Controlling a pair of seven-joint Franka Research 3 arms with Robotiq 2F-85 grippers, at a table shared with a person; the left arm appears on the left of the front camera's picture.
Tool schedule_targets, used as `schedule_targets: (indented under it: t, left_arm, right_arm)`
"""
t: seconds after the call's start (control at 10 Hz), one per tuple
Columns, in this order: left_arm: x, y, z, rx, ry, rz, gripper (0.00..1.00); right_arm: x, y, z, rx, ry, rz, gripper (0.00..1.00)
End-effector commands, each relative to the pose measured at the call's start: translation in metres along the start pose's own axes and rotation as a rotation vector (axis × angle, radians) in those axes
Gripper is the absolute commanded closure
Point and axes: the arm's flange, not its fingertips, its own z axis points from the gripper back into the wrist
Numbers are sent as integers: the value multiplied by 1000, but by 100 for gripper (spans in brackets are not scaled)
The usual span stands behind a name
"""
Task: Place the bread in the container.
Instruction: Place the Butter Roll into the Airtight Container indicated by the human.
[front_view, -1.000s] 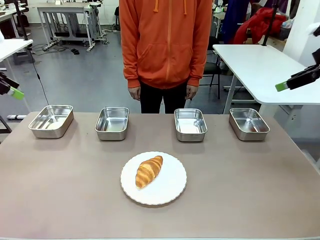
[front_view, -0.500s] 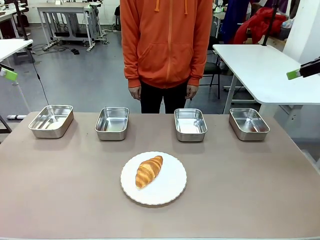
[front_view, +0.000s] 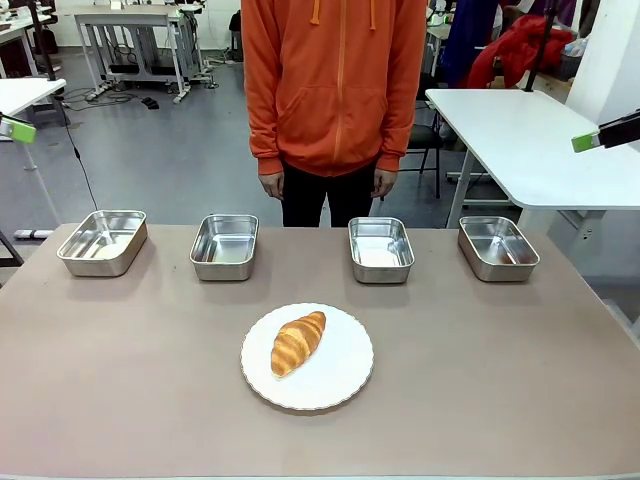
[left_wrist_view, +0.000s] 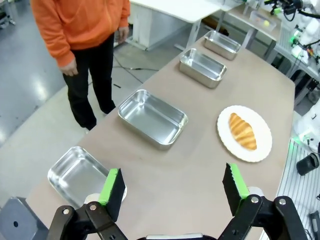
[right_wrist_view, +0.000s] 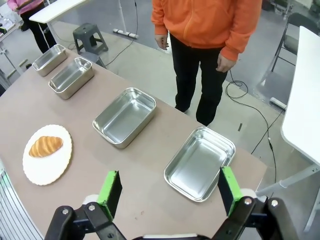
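Note:
The bread, a golden-brown croissant (front_view: 298, 342), lies on a round white plate (front_view: 345, 375) at the middle of the table; it also lies on that plate in the wrist views (left_wrist_view: 242, 131) (right_wrist_view: 45, 146). Four alike steel containers stand in a row behind it: far left (front_view: 102, 241), left of middle (front_view: 224, 245), right of middle (front_view: 380, 248), far right (front_view: 497, 247). All look empty. My left gripper (left_wrist_view: 172, 185) hangs open high above the table's left end, a green pad (front_view: 18, 129) showing at the picture edge. My right gripper (right_wrist_view: 167, 192) is open high over the right end, pad (front_view: 584, 143) visible.
A person in an orange hoodie (front_view: 335, 80) stands at the far side with both hands hanging down. A white side table (front_view: 520, 140) stands off the right far corner. Bare tabletop (front_view: 120, 380) lies around the plate.
Both grippers have risen and drawn outward toward the picture edges over the last second. The croissant, plate, pans and person have not moved.

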Motion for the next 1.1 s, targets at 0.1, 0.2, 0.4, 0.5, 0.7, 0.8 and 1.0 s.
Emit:
schedule_targets:
  t: [0.1,0.2,0.4,0.5,0.7,0.8,1.0]
  left_arm:
    - [-4,2,-3,42,16,28,0]
    - [-5,3,-2,74,42,38,0]
    - [-3,3,0,15,11,12,0]
    - [-3,3,0,15,11,12,0]
    - [-3,3,0,15,11,12,0]
    - [-3,3,0,15,11,12,0]
    - [-3,3,0,15,11,12,0]
  right_arm:
    - [0,-8,-5,46,-2,26,0]
    - [-1,-1,-1,5,-1,-5,0]
    - [-1,-1,-1,5,-1,-5,0]
    - [-1,-1,-1,5,-1,-5,0]
    - [-1,-1,-1,5,-1,-5,0]
    - [-1,-1,-1,5,-1,-5,0]
    - [-1,-1,-1,5,-1,-5,0]
